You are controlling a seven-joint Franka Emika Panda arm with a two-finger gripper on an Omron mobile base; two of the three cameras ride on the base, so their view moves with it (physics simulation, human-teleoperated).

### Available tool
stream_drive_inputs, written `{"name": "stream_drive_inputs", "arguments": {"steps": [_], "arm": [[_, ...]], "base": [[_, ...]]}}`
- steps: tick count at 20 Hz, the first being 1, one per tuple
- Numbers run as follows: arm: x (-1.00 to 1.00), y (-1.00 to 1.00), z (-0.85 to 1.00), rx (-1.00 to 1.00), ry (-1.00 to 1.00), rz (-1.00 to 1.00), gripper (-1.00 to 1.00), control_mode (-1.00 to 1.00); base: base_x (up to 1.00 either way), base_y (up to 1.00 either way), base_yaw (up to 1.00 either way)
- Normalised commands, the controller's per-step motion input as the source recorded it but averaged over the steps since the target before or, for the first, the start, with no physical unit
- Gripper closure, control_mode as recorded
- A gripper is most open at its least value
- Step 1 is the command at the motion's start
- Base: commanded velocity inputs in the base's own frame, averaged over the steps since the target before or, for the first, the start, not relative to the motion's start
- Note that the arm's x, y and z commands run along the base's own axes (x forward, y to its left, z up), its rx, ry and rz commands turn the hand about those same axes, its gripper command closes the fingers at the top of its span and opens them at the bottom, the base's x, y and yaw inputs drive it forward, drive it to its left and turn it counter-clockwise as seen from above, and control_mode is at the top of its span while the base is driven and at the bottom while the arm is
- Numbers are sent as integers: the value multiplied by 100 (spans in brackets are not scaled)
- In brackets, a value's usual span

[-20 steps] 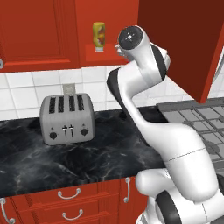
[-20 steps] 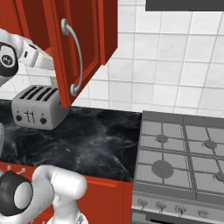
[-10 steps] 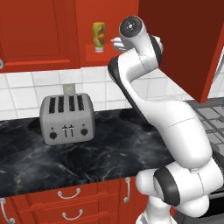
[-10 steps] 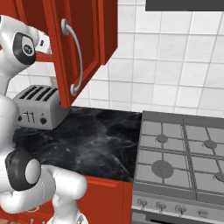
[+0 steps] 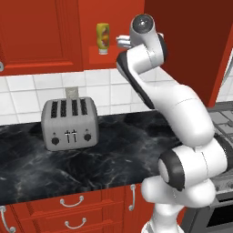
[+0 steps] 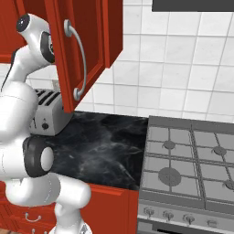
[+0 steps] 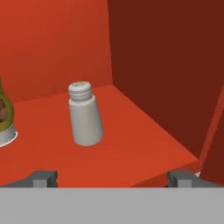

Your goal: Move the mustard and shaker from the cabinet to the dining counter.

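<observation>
The pale grey shaker (image 7: 85, 114) stands upright on the red shelf of the open cabinet (image 7: 140, 144), a short way ahead of my gripper (image 7: 113, 178) and slightly left of its centre. The gripper is open and holds nothing; its fingertips (image 7: 43, 178) flank the view. The yellow mustard (image 7: 4, 120) stands left of the shaker at the picture's edge. In the left base view the mustard (image 5: 103, 38) sits on the shelf, and my gripper (image 5: 120, 42) hovers just to its right at shelf height. The dining counter is out of view.
The cabinet's open door (image 6: 87, 50) with its silver bar handle (image 6: 77, 64) hangs right of my arm. Below stand a steel toaster (image 5: 69, 123) on the black marble counter (image 5: 113, 154), and a gas stove (image 6: 192, 160) to the right.
The arm has reached forward, easing the hand a little further into the cabinet beside the mustard. The gripper has stayed open. The base has not moved.
</observation>
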Motion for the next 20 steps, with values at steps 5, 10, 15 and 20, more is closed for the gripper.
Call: {"name": "stream_drive_inputs", "arguments": {"steps": [5,10,15,20], "arm": [[67,1,3,0,0,9,-100,-100],[52,0,-4,-4,0,3,-100,-100],[59,0,-6,-4,0,2,-100,-100],[38,9,-5,-5,0,1,-100,-100]], "base": [[0,0,0],[0,0,0],[0,0,0],[0,0,0]]}}
